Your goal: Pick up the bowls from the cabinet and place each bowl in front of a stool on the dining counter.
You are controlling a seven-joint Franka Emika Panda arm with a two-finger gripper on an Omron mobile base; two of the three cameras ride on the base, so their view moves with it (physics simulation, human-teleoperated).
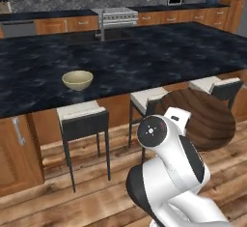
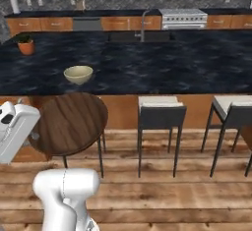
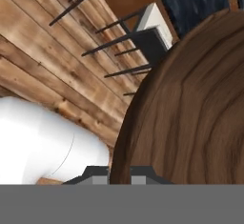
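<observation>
Two dark fingertips of gripper pinched on rim of dark brown wooden bowl, held tilted above floor before stools. Farther off, beige bowl upright on dining counter.

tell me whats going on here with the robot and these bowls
The robot arm's claw is shut on the rim of a dark wooden bowl, carried low in front of the stools. A pale bowl already sits on the dining counter in front of one stool. The wooden one is not yet placed.
</observation>
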